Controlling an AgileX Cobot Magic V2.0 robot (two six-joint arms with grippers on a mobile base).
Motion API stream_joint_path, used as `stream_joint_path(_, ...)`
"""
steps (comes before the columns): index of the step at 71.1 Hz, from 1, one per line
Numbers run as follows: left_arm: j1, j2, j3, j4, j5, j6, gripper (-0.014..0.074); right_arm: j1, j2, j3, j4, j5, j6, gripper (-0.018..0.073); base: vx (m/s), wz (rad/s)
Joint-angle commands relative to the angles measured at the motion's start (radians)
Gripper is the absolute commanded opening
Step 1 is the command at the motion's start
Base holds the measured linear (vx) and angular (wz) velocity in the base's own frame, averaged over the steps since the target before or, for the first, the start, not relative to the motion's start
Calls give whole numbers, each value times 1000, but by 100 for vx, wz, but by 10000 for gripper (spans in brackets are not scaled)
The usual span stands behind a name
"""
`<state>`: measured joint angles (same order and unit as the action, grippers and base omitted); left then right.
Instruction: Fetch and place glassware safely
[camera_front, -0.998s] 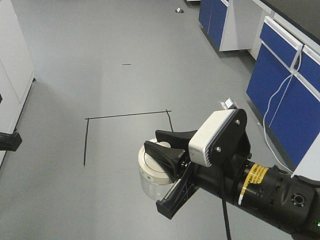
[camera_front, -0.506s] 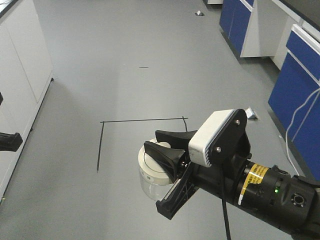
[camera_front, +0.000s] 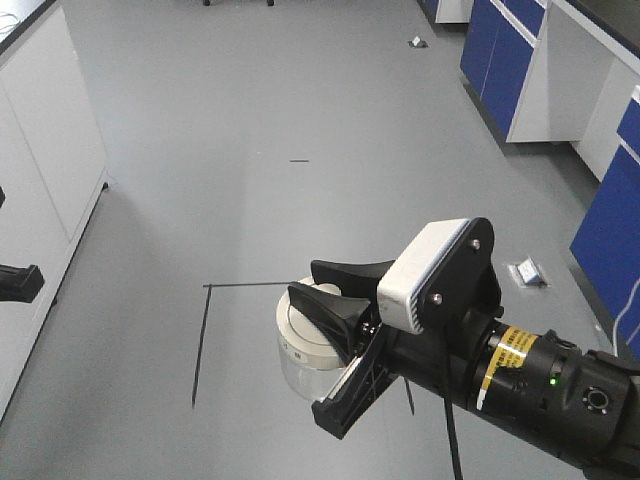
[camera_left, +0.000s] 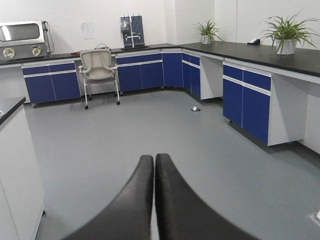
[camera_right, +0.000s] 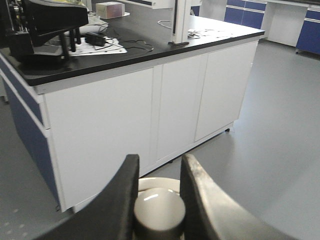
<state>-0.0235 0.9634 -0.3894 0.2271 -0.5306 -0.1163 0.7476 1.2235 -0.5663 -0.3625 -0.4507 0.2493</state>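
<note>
Right arm: stretched forward, wrist level above the grey floor (camera_front: 250, 120) | right gripper (camera_front: 306, 279): narrowly parted, clamping the lid knob (camera_right: 159, 210) of the glass jar (camera_front: 298, 348), which hangs in the air | left gripper (camera_left: 154, 160): fingers pressed together, empty.

The grey floor (camera_front: 200, 150) has thin black tape lines (camera_front: 200, 345) on it. A small white thing (camera_front: 527, 272) lies on the right, and a little scrap (camera_front: 418, 42) far off.

Black tape outline (camera_front: 200, 340) on the grey floor (camera_front: 300, 120) slides down behind the cream-lidded clear glass jar (camera_front: 298, 340); blue cabinets (camera_front: 500, 60) drift right.
</note>
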Motion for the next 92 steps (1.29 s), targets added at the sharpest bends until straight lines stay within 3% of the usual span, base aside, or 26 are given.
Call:
stream_joint_path(1,-3,-11,-25,-12,-70,-6,-7,-3,-29,-30,12,-100,-5,-3,46,-1)
stream_joint_path(92,-3,-11,-25,-12,-70,-6,-7,-3,-29,-30,12,-100,-5,-3,50,1)
